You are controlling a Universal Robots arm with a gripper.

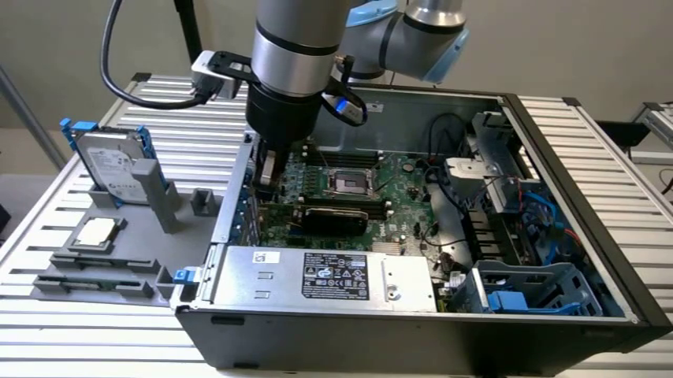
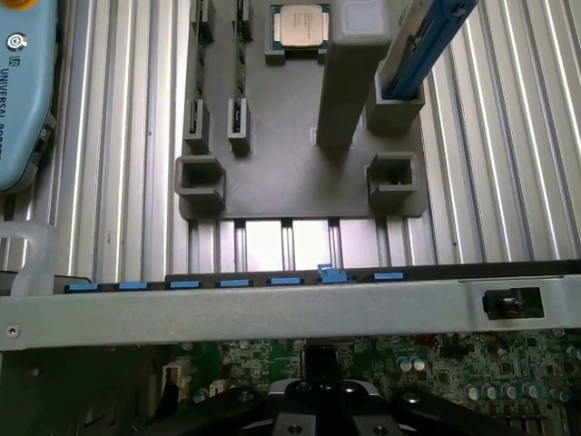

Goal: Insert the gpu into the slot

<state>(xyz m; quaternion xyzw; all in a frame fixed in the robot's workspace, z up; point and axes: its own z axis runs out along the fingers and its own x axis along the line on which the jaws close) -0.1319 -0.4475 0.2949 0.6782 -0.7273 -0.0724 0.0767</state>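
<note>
- Looking at the exterior view, you see the arm reaching down into the open computer case (image 1: 421,346). The case stands on the slatted table (image 1: 620,142), toward the edge at the exterior view's right.
- Your claw (image 1: 269,185) is pressed together, and you cannot make out anything pinched between its fingers.
- It hangs low inside the case, close to the side wall on the exterior view's left and over the green motherboard (image 1: 405,177).
- The gpu (image 1: 334,217) shows as a black bar with a thin green edge lying across the motherboard. It sits between the silver CPU socket (image 1: 347,183) and the labelled power-supply box (image 1: 315,276) at the case's near wall.
- The claw's tip is just above the end of the gpu nearest that side wall. You cannot tell whether it touches the card, or whether the card is seated in the slot.
- In the wrist view, the claw's dark body sits over the motherboard, just inside the case's grey wall, which carries a row of blue clips (image 2: 234,283).
- Beyond that wall, a grey parts tray (image 2: 281,173) lies on the table with a loose processor chip (image 2: 300,24) on it.
- A hard drive (image 1: 110,165) stands upright in the tray, near the table edge at the exterior view's left.
</note>
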